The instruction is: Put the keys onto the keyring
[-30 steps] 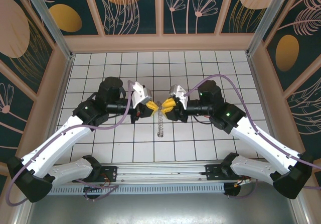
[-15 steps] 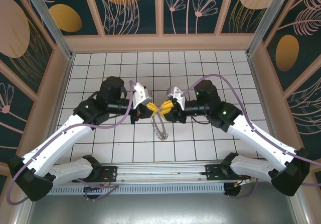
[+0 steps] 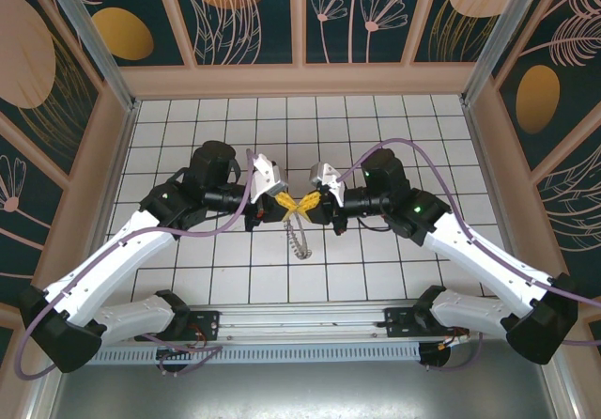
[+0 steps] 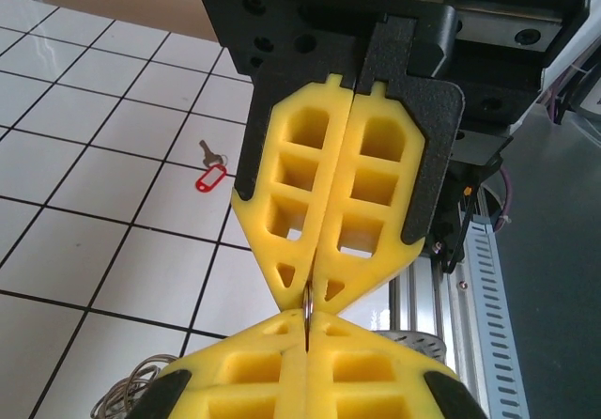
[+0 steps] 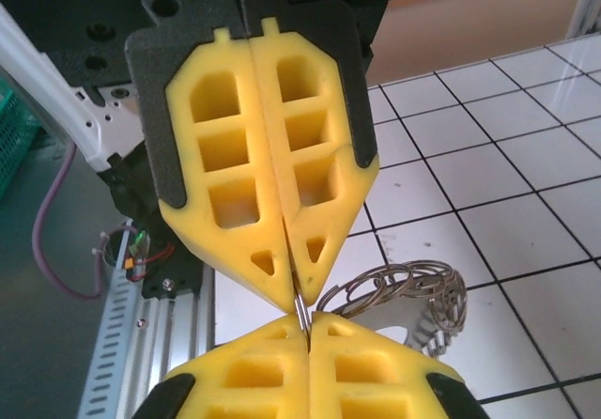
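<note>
Left gripper: one, yellow-tipped, closed, pinching a thin edge of the keyring.
Right gripper: one, yellow-tipped, clamped on the same ring from the opposite side, tip to tip with the left at frame centre.
Keyring: one, hanging just below the meeting tips.
Key: one, silver, with one red tag, lying on a white tile of the table, left of centre in the left wrist view.

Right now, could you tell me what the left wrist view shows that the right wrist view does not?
Left wrist: the key with its red tag, lying loose on the tiles. Right wrist: the keyring in plain sight, coils and jagged rim close up. Shared: the left gripper and the right gripper, shut tip to tip on what looks like a thin metal edge of the ring.
</note>
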Available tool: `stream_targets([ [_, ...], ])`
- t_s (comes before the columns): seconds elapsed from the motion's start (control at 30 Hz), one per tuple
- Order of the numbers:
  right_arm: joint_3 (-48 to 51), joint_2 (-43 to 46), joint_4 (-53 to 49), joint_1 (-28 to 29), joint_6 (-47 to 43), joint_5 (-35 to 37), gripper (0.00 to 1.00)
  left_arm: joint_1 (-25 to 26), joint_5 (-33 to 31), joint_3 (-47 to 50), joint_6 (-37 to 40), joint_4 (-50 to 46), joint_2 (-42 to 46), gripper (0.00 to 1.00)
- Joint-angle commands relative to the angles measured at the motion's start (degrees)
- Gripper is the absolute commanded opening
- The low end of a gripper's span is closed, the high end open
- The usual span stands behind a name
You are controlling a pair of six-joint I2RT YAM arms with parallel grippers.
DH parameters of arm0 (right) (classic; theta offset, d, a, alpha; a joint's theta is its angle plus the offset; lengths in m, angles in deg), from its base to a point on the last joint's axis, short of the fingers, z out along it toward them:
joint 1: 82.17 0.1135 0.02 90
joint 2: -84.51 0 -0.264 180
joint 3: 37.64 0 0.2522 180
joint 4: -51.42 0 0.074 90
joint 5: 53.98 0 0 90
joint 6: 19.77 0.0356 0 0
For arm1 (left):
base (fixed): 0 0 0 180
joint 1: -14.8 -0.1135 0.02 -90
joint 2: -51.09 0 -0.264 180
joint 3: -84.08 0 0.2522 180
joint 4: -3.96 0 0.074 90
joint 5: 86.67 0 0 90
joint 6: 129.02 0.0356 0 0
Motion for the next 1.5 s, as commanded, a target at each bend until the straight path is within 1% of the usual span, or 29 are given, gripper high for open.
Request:
stream_targets([
  [0.0, -1.7, 0.2, 2.0, 0.4, -0.8, -1.1, 0.0, -0.1, 2.0, -1.4, 0.3, 2.0, 0.1, 0.0],
  [0.07, -0.7, 1.6, 3.4, 0.2, -0.2, -1.0, 0.0, 0.0, 1.1, 0.6, -0.9, 3.8, 1.3, 0.0],
  [0.17, 2.0, 4.5, 8.3, -1.1, 3.0, -2.7, 0.0, -0.1, -1.4, 5.4, -3.7, 8.2, 4.1, 0.23],
  [0.2, 3.1, 5.4, 10.4, -1.8, 4.5, -3.6, 0.0, 0.0, -1.8, 6.7, -4.9, 9.8, 5.0, 0.29],
  [0.23, 4.2, 6.2, 12.5, -2.3, 5.9, -4.5, 0.0, -0.1, -1.9, 7.8, -6.1, 11.6, 5.9, 0.32],
  [0.33, 7.3, 8.0, 19.8, -3.4, 10.4, -6.2, 0.0, -0.1, -1.3, 11.6, -9.9, 16.9, 8.2, 0.35],
  [0.63, 17.8, 10.2, 48.1, -4.0, 25.7, -7.9, 0.0, -0.1, 0.7, 15.6, -17.3, 30.5, 12.4, 0.37],
  [0.73, 19.6, 9.7, 54.8, -4.1, 29.1, -7.9, 0.0, -0.1, 1.6, 16.2, -18.8, 33.9, 12.4, 0.37],
  [0.97, 21.0, 8.5, 61.7, -4.0, 32.2, -8.1, 0.0, 0.0, 2.2, 17.2, -20.2, 37.0, 12.3, 0.37],
  [1.2, 22.6, 7.3, 67.3, -4.0, 34.5, -8.2, 0.0, -0.1, 4.9, 16.3, -22.4, 41.1, 11.9, 0.37],
  [1.47, 23.0, 6.1, 69.9, -4.0, 35.0, -8.4, 0.0, 0.0, 6.9, 16.0, -24.5, 44.3, 10.4, 0.37],
])
